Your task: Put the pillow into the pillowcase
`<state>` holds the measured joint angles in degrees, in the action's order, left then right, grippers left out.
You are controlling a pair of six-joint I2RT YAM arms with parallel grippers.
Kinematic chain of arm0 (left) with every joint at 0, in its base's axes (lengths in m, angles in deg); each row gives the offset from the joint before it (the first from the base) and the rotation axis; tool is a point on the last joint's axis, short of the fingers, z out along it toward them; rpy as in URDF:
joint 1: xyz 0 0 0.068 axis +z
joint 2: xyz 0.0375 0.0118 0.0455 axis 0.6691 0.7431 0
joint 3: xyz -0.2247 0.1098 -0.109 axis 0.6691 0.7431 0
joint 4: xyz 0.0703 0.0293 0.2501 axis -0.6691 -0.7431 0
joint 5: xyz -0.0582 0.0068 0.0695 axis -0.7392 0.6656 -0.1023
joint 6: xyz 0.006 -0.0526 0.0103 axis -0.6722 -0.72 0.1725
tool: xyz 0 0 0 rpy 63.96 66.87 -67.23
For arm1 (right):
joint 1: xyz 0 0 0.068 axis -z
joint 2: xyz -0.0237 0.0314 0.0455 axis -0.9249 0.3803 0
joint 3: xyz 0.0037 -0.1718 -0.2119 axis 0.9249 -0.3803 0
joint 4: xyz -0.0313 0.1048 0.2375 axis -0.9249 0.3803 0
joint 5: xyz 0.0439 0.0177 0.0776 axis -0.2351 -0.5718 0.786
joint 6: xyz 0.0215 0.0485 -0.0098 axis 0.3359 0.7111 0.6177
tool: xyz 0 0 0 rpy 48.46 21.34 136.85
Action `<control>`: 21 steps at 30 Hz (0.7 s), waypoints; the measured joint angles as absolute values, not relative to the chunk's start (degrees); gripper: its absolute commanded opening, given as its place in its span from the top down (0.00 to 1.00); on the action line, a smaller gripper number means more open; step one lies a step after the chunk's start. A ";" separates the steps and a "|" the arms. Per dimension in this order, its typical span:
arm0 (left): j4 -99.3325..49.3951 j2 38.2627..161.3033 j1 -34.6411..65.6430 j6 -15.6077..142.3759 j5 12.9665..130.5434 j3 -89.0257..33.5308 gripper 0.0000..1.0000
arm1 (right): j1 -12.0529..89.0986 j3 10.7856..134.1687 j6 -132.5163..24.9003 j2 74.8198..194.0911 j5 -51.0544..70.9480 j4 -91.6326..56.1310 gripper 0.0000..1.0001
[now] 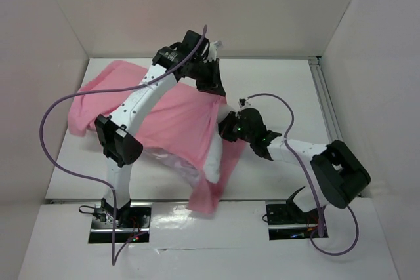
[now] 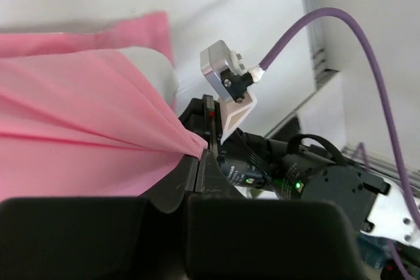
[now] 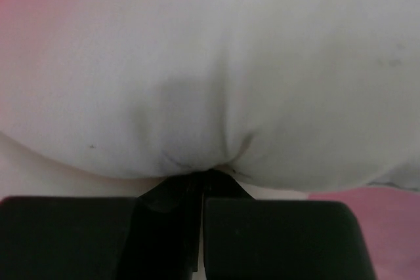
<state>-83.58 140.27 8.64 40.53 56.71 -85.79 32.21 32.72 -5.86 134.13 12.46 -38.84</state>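
The pink pillowcase (image 1: pixel 172 115) lies spread from the back left of the table to the front middle, where a corner hangs over the near edge. The white pillow (image 1: pixel 213 154) shows at the pillowcase's right opening and under its front hem. My left gripper (image 1: pixel 213 90) is shut on the pillowcase's upper edge (image 2: pixel 131 136) and holds it lifted, so the cloth pulls into taut folds. My right gripper (image 1: pixel 228 129) is shut on a pinch of the pillow's fabric (image 3: pixel 210 96) at its right end. Most of the pillow is hidden under pink cloth.
White walls close in the table at the back, left and right. An aluminium rail (image 1: pixel 325 100) runs along the right side. Purple cables loop off both arms. The right arm's wrist (image 2: pixel 315 181) sits close below the left gripper.
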 measured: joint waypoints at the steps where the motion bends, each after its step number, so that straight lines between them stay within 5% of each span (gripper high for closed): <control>1: -84.17 140.27 8.79 40.92 57.67 -85.35 1.00 | 31.64 32.83 -5.27 135.52 12.61 -39.86 1.00; 3: -84.44 140.08 8.96 41.99 60.01 -84.02 1.00 | 30.96 33.55 -4.70 137.16 13.11 -40.76 1.00; 5: -84.55 139.46 8.96 43.09 62.80 -82.45 0.88 | 30.53 34.95 -4.77 138.10 13.79 -40.74 1.00; 7: -84.83 138.07 8.96 44.29 65.97 -80.33 0.52 | 30.15 36.33 -5.23 138.37 14.64 -40.41 0.96; 10: -85.49 135.09 8.46 45.71 70.08 -78.18 0.17 | 29.78 38.29 -6.60 138.37 15.69 -39.27 0.52; 11: -85.88 133.85 7.87 46.30 72.16 -77.66 0.15 | 29.67 39.28 -7.24 138.37 16.09 -38.47 0.23; 12: -86.36 132.71 7.24 46.71 73.78 -77.35 0.15 | 29.61 40.22 -7.81 138.34 16.33 -37.50 0.15; 15: -88.30 129.87 4.22 47.74 79.59 -77.18 0.12 | 30.37 43.28 -10.21 137.67 16.55 -31.89 0.04; 21: -90.73 127.09 -6.82 47.72 100.57 -70.64 0.00 | 38.59 46.75 -14.84 131.79 17.97 -14.97 0.00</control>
<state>-90.73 127.09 -6.82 47.72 100.57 -70.64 38.59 46.75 -14.84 131.79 17.97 -14.97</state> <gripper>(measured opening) 0.966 0.993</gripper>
